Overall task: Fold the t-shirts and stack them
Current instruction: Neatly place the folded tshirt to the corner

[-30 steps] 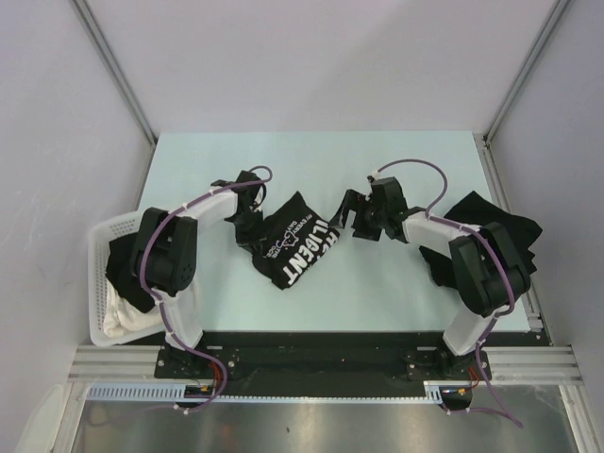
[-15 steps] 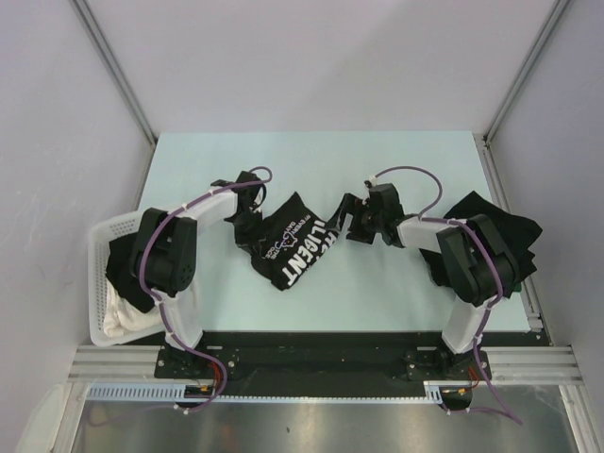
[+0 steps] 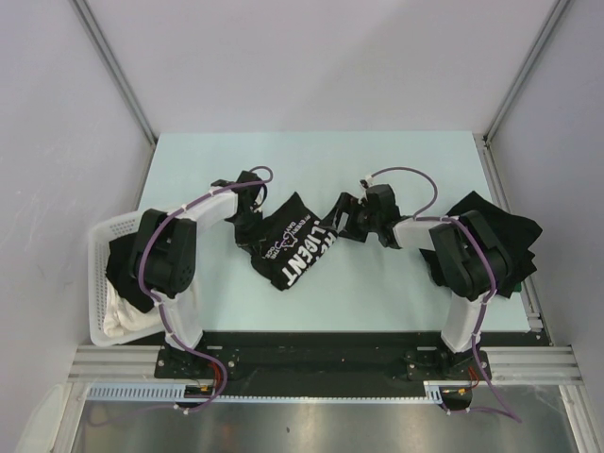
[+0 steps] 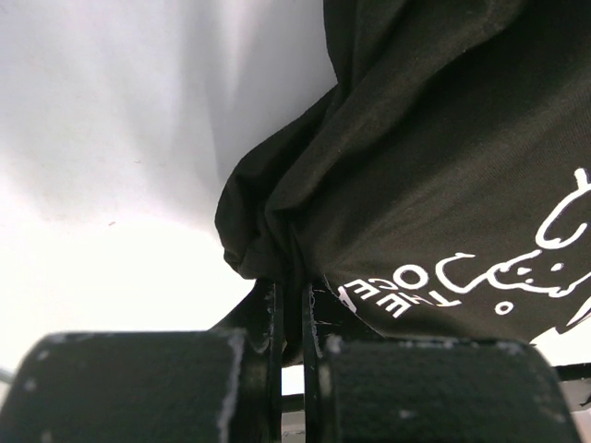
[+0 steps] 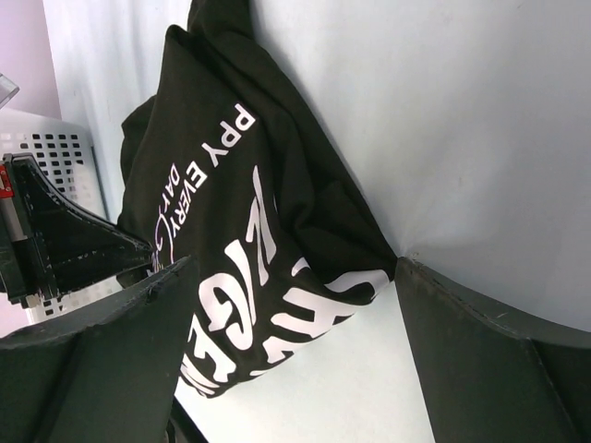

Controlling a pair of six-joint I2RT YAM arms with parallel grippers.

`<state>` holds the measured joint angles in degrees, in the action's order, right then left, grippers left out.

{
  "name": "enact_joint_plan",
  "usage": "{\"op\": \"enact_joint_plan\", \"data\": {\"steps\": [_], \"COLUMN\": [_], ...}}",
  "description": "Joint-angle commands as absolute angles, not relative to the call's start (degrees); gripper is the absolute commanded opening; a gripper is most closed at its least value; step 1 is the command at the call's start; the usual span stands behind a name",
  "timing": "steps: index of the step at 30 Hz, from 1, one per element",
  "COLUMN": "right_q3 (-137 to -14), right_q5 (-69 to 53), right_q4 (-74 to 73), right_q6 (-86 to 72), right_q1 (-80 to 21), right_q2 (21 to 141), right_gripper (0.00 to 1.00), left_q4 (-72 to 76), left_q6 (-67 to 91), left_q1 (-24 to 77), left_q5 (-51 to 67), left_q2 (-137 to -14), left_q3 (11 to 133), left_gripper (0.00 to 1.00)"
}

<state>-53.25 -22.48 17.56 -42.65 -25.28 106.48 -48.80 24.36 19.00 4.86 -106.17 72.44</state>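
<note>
Printed t-shirt (image 3: 288,243) crumpled at centre of table (image 3: 377,170). Left edge pinched in closed left gripper (image 4: 294,295). Right gripper (image 5: 291,277) spread wide, jaws astride right corner, nothing held. Step judged: spreading flat before fold. Next: right corner to be gripped, fabric drawn taut.

White print on the black t-shirt (image 5: 277,212) is the only writing. In the right wrist view a small line reads "PPY EVERY" with "DAY" beneath it, its start lost in a fold; beside it are much larger block letters, creased and cut off, which cannot be read as a word. In the left wrist view, small upside-down capitals on the same shirt read "THE OCE", the rest hidden.
</note>
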Motion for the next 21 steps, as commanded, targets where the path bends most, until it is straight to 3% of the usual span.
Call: {"op": "enact_joint_plan", "data": {"steps": [1, 5, 11, 12, 21], "right_q3": [-52.2, -52.1, -52.1, -52.1, -52.2], "right_q5": [-22.3, -22.8, -24.6, -25.0, -25.7], "right_q4": [12.4, 11.8, 12.9, 13.2, 15.5], "right_q6": [-41.5, -41.3, -42.4, -42.5, -43.2], "right_q1": [-26.4, -26.5, -26.6, -26.6, -26.4], "right_q2": [106.7, 106.8, 107.5, 107.8, 109.0], "right_gripper": [0.91, 0.84, 0.59, 0.50, 0.25], "left_q4": [-49.7, -49.7, -49.7, -49.7, -49.8], "left_q6": [23.8, 24.0, 23.9, 23.9, 23.5], "left_q1": [19.4, 19.4, 19.4, 19.4, 19.4], "left_q5": [4.6, 4.7, 4.7, 4.7, 4.2], "left_q2": [-103.8, -103.7, -103.4, -103.4, -102.6], "left_q3": [72.9, 72.9, 72.8, 72.7, 71.8], "left_gripper": [0.00, 0.00, 0.00, 0.00, 0.00]}}
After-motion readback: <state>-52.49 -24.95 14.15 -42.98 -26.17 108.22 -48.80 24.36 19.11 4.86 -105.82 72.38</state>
